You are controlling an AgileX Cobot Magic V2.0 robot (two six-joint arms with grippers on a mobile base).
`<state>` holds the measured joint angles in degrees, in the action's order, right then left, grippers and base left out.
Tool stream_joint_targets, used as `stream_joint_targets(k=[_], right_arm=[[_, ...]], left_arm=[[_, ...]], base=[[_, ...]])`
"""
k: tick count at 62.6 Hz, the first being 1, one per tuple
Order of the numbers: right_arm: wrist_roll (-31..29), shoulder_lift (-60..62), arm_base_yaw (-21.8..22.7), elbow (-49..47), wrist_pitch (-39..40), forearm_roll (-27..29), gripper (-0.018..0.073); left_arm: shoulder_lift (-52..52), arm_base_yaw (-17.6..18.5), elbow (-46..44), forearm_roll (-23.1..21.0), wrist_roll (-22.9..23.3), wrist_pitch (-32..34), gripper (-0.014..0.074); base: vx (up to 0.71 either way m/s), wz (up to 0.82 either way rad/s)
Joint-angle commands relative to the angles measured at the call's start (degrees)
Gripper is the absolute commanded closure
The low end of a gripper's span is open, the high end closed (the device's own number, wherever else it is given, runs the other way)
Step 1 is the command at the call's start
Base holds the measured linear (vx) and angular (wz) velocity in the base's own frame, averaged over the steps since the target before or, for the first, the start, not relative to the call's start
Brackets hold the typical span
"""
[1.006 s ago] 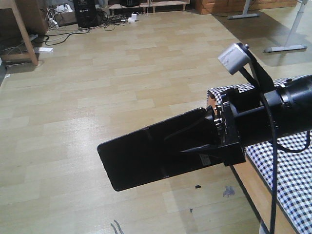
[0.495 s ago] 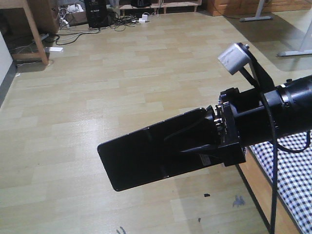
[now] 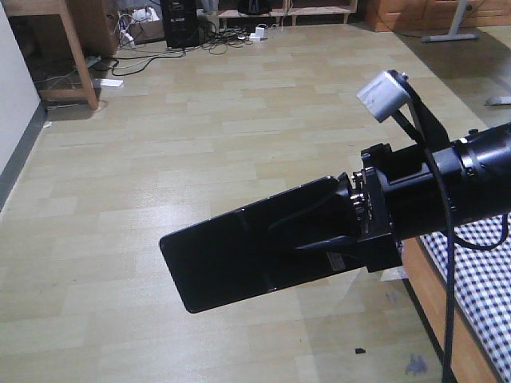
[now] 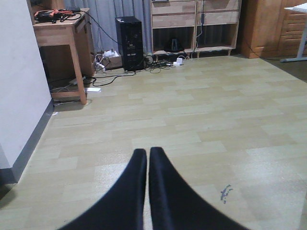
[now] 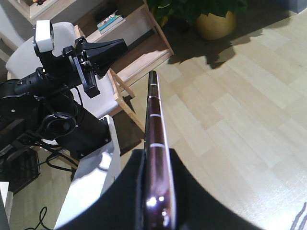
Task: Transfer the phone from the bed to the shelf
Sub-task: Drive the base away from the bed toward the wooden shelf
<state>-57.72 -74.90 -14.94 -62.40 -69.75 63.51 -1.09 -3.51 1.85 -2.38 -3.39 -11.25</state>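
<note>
Exterior front-facing view: at far left stands a wooden desk (image 3: 80,60) leg, with a black computer tower (image 3: 180,20) and tangled cables beside it. In the middle, the phone (image 3: 231,259) hangs over the plank floor (image 3: 160,159), off the bed (image 3: 483,279), whose checked cover shows at the right edge. The right pincer (image 3: 283,239) is clamped on the phone's right-hand end. Seen from that wrist, the phone is edge-on, with the pale shelf (image 5: 144,62) beyond. The left pincer (image 4: 147,155) is closed, fingers touching, holding nothing.

Bed (image 3: 479,279) mostly beyond right edge
</note>
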Motion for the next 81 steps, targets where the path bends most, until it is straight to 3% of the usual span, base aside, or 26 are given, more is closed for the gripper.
stream_joint_targets(k=[1, 81], right_arm=[[0.03, 1.68, -0.03, -1.42, -4.05, 4.71, 0.0561], [0.09, 1.96, -0.03, -1.42, -4.05, 4.59, 0.0561]], left_arm=[[-0.48, -0.02, 0.41, -0.53, 0.0, 3.99, 0.0595], [-0.48, -0.02, 0.41, -0.53, 0.0, 3.99, 0.0595]], base=[[0.23, 0.09], [0.31, -0.03]])
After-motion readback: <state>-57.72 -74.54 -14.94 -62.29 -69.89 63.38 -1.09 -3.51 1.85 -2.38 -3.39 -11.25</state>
